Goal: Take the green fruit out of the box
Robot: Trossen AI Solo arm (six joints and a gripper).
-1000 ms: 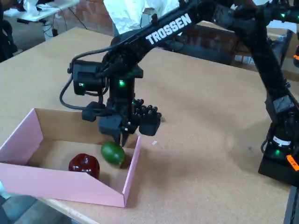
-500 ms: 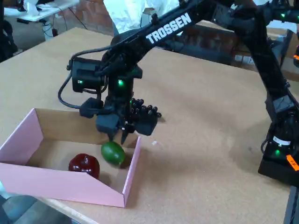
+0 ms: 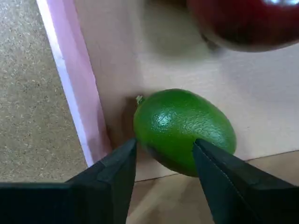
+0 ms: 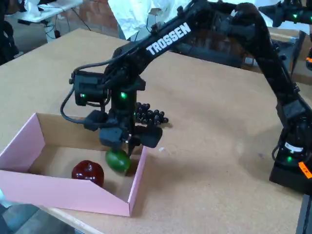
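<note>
Just above the green fruit [image 3: 184, 130], gripper [image 3: 164, 154] is part open w/ one jaw over it, not yet pinching. Fruit sits inside the box [image 4: 29, 187], against its right wall in fixed view, beside red fruit [image 4: 87, 172]. Grasp, lift & move out remain.

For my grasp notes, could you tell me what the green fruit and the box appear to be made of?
The green fruit has a glossy, finely pitted rind with a stem nub, lime-like; real or plastic, I cannot tell. The box looks like thin matte cardboard: pink outside, plain brown and pink inside, with thin, straight-cut wall edges.
</note>
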